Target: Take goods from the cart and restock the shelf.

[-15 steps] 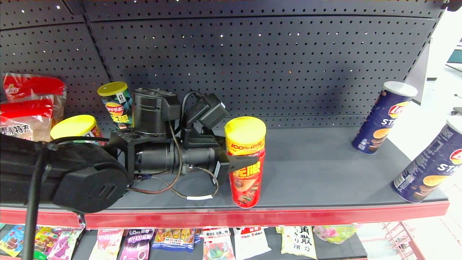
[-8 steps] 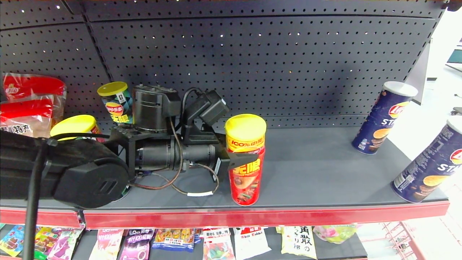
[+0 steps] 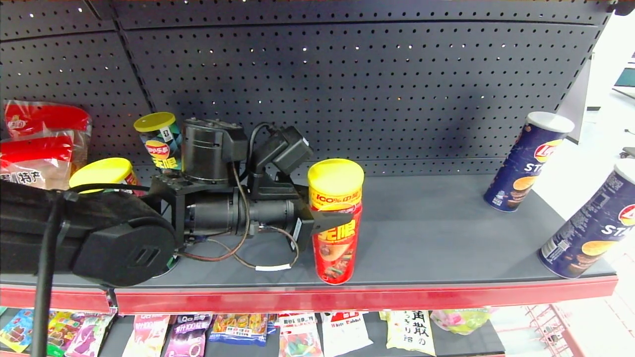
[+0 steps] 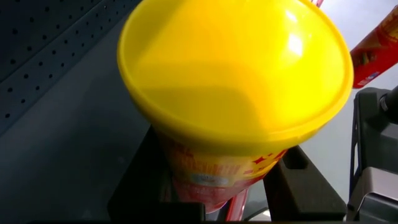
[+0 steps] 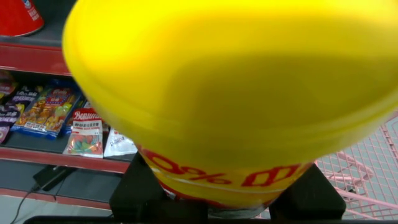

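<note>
A red can with a yellow lid [image 3: 337, 243] stands upright near the front edge of the grey shelf [image 3: 436, 238]. My left gripper [image 3: 333, 219] comes in from the left and is shut on the can's upper body. In the left wrist view the same can [image 4: 236, 93] sits between the left gripper's [image 4: 224, 190] black fingers [image 4: 140, 183]. My right gripper [image 5: 227, 202] is shut on a second red can with a yellow lid [image 5: 230, 93], held in front of the lower shelf.
Two more yellow-lidded cans [image 3: 158, 141] [image 3: 101, 173] stand behind my left arm, with red bags [image 3: 39, 144] at the far left. Two blue cans [image 3: 528, 161] [image 3: 588, 233] stand at the shelf's right end. Snack packs [image 3: 297, 332] fill the lower shelf. A pink wire cart [image 5: 367, 180] stands below.
The left gripper and its red can have stayed in nearly the same place. The other cans have not moved.
</note>
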